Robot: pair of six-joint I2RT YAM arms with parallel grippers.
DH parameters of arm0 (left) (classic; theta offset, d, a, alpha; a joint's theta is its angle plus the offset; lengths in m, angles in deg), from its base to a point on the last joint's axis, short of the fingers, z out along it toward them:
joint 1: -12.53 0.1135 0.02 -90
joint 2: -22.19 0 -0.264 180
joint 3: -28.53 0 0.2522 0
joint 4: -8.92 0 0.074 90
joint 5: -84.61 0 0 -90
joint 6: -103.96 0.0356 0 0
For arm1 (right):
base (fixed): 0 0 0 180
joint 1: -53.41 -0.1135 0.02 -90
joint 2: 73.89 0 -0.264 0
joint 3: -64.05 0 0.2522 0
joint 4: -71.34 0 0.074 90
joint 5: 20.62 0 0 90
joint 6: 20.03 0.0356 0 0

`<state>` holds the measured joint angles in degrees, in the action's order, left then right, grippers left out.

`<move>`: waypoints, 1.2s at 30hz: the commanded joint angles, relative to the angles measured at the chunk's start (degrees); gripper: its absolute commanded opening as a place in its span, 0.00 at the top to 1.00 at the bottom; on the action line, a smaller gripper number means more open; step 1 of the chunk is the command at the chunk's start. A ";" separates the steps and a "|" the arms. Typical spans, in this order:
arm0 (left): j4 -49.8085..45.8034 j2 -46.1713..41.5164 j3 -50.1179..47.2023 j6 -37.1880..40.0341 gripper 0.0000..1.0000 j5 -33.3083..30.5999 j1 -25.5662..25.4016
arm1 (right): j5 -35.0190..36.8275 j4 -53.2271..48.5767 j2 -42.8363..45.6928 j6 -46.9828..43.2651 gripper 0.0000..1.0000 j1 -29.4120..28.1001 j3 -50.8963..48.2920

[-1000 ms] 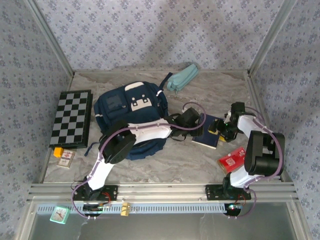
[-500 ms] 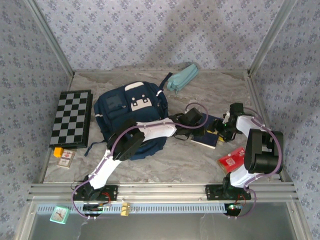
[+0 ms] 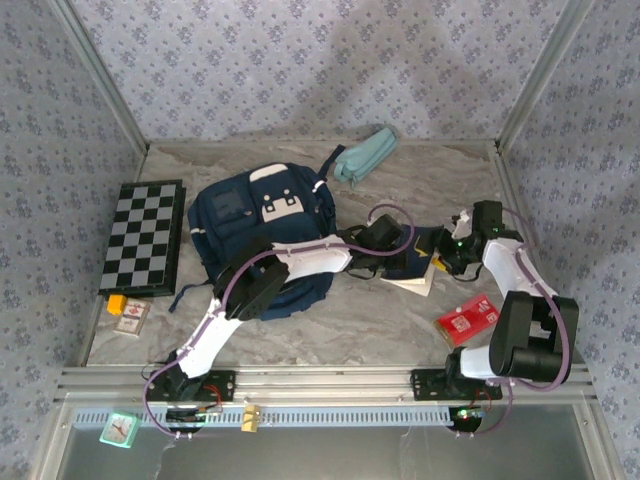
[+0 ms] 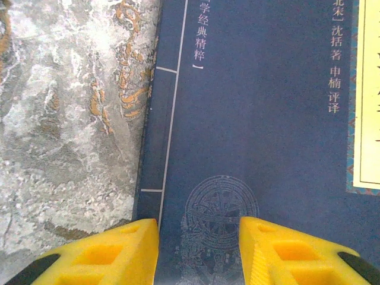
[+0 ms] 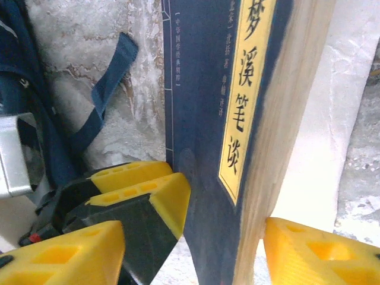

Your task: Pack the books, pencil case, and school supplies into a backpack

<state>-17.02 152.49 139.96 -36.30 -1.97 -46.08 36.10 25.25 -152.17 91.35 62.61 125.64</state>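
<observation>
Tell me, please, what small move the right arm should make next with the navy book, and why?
Probably close the right end effector on the navy book: it sits tilted up between those open fingers, a gap only on the left finger's side, with the left end effector at its spine side.

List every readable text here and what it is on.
"梦溪笔谈": yellow title label on the navy book.
"沈括 著 申楠": small print on the same cover.
"学经典精粹": same cover, beside the spine line.
Red packet: white mark too small to read.
</observation>
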 commanded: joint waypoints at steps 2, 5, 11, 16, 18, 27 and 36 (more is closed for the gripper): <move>-2.47 -0.02 -1.82 -0.24 0.59 -0.87 0.16 | -5.53 -0.81 -0.21 -0.34 0.42 0.65 -1.27; -2.46 -0.43 -2.13 -0.21 0.59 -1.13 0.08 | -3.98 -0.67 -0.77 -0.64 0.50 1.16 -1.79; -2.66 -1.01 -2.16 0.40 0.59 -1.30 0.07 | -5.91 0.19 -1.90 -0.81 0.71 2.45 -2.83; -4.04 -2.42 -1.12 1.72 0.59 -2.19 0.25 | -6.55 -0.35 -0.71 -0.91 0.86 3.29 -2.61; -4.52 -3.38 -0.95 2.04 0.58 -1.74 0.42 | -7.77 -0.54 0.21 -0.61 0.89 3.61 -2.41; -0.37 -21.37 -13.35 2.58 0.44 -1.80 2.51 | -9.74 -4.38 10.86 1.58 0.95 2.04 1.03; 3.31 -46.76 -32.35 4.13 0.34 -2.36 5.24 | -14.30 -2.38 17.04 6.61 0.96 -7.72 5.82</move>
<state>-14.86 110.72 111.18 -33.74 -3.94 -41.73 26.07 21.90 -136.76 95.31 57.53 128.70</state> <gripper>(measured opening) 0.652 0.055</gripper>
